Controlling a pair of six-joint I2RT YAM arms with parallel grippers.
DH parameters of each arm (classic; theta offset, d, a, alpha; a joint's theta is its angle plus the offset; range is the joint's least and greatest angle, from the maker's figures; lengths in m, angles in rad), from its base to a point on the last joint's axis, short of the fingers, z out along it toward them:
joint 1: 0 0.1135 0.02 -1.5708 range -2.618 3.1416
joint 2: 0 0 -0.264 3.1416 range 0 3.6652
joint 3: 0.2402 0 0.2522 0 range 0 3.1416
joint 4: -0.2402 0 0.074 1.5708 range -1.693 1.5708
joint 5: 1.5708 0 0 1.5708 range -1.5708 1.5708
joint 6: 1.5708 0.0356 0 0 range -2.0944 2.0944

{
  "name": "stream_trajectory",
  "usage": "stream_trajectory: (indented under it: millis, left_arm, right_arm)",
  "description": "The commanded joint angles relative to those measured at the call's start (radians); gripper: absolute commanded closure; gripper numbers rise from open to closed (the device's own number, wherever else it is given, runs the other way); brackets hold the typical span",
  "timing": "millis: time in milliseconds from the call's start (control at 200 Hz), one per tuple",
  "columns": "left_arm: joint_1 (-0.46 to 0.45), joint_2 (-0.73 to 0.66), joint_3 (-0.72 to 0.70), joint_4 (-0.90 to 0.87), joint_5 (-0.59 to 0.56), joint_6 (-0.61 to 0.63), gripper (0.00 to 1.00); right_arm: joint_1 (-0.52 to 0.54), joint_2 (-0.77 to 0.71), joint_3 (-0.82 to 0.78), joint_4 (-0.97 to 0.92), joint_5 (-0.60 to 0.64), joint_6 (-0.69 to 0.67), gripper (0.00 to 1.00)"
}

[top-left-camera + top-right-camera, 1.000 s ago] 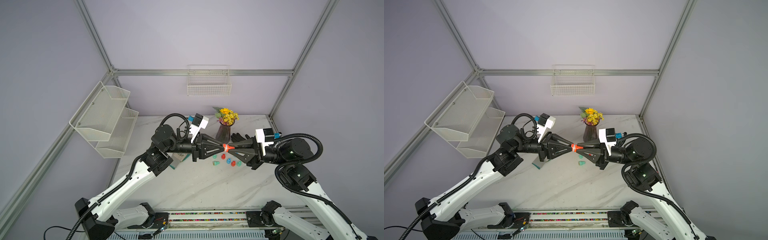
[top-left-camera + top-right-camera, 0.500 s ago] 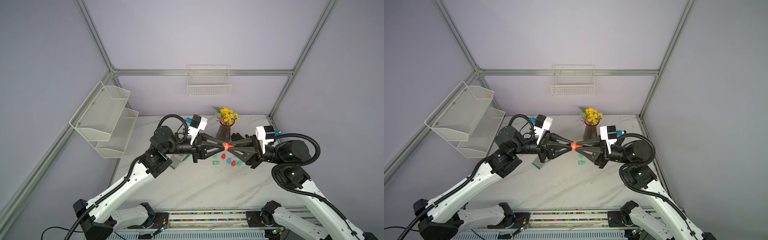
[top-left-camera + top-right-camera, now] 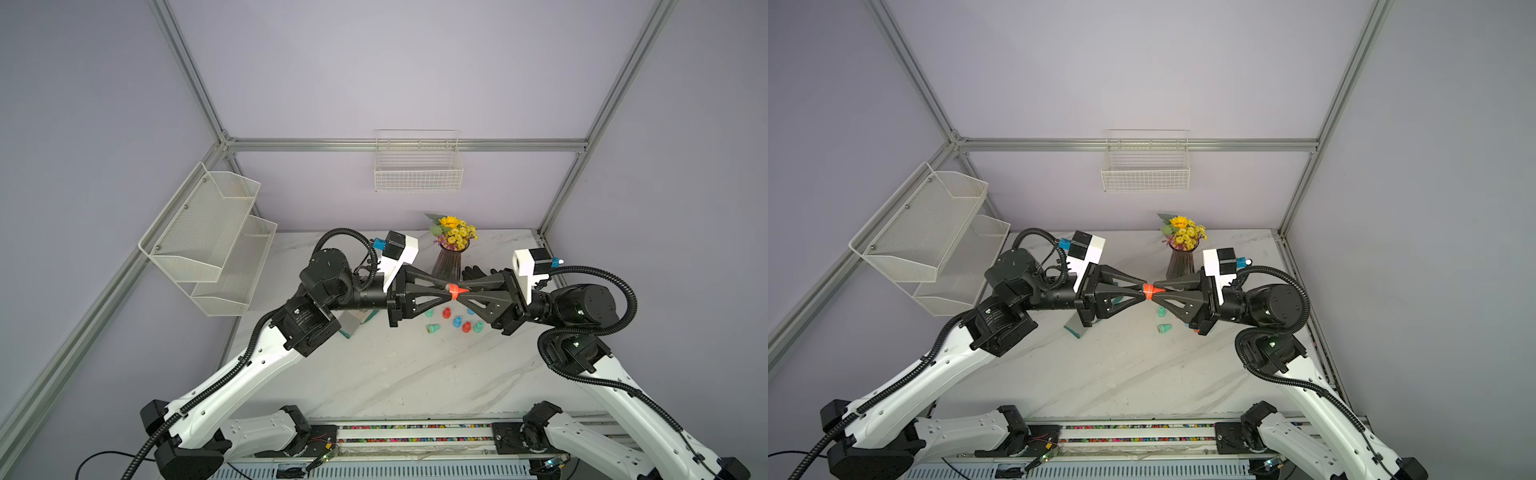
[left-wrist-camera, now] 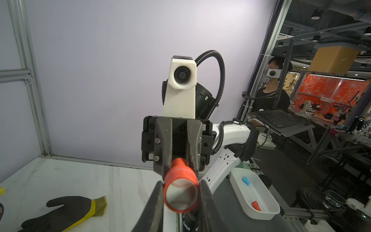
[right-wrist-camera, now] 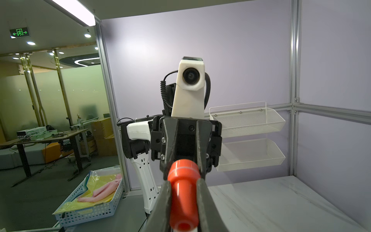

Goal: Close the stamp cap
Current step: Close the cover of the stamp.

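Tabletop (image 3: 395,374) count: 3 teal stamps (image 3: 433,329), 2 red stamps (image 3: 446,312), 2 blue stamps (image 3: 457,321) (one half hidden). 1 orange stamp (image 3: 454,291) off the tabletop. 1 flower vase (image 3: 451,266), 1 black glove (image 3: 473,273). Walls: 1 wire basket (image 3: 417,174), 1 two-tier rack (image 3: 208,232).

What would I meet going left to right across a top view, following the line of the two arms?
shelf → left gripper → stamp → right gripper
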Motion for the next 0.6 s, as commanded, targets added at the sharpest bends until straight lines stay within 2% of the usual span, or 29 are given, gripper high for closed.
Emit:
stream_trajectory:
  millis: [0, 170, 330, 465, 540, 595]
  left_arm:
    - [-0.095, 0.114, 0.024, -0.182, 0.072, 0.113, 0.91]
    - [-0.103, 0.141, 0.034, -0.242, 0.082, 0.162, 0.91]
    - [-0.105, 0.136, 0.035, -0.307, 0.007, 0.208, 0.92]
    - [-0.101, 0.076, 0.016, -0.321, -0.101, 0.219, 0.86]
    - [-0.096, 0.026, -0.001, -0.317, -0.174, 0.214, 0.75]
    - [-0.089, -0.009, -0.013, -0.317, -0.23, 0.203, 0.72]
  right_arm:
    - [0.029, 0.093, -0.013, -0.027, -0.015, 0.08, 1.0]
    - [0.043, 0.108, -0.003, -0.006, -0.071, 0.127, 1.0]
    - [0.049, 0.108, -0.023, 0.097, -0.087, 0.204, 1.0]
    - [0.05, 0.042, -0.01, -0.099, -0.001, 0.052, 1.0]
    - [0.048, -0.001, -0.008, -0.188, 0.057, -0.024, 1.0]
    - [0.049, -0.032, -0.009, -0.247, 0.097, -0.069, 1.0]
